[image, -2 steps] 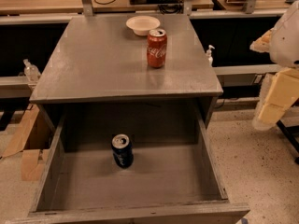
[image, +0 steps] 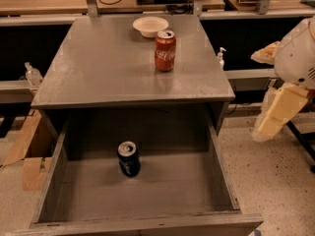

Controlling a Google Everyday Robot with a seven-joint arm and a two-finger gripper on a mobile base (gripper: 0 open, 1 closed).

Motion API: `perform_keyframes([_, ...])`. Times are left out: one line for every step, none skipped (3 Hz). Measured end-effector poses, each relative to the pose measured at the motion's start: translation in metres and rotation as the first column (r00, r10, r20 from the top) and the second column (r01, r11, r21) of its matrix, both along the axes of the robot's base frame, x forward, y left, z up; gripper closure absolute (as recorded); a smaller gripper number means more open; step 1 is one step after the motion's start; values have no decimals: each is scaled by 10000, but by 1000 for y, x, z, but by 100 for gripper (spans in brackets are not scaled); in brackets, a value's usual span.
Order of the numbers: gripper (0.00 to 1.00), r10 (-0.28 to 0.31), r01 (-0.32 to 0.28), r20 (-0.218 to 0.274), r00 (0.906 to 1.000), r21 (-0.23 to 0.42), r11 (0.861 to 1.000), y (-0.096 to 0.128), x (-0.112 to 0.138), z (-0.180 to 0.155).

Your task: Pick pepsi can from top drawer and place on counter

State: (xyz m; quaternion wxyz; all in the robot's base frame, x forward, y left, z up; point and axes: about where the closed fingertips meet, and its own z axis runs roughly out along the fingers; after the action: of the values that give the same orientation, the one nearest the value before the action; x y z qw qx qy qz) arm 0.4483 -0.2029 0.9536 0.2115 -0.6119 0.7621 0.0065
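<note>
Arm has crept slightly left and down at the right edge of frame; both cans unmoved. Jaws are at right edge, mid-height, right of the table and well apart from it. They stand fully open. Pepsi can is upright in the open top drawer, left of centre, lower frame. Coca-Cola can and white bowl are on the table.
</note>
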Motion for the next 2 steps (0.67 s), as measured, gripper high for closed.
perform_keyframes([0, 1005, -1029, 220, 9947, 1911, 9762, 30, 4, -66])
perform_keyframes([0, 1755, -1937, 822, 9810, 3883, 9009, 79, 18, -120])
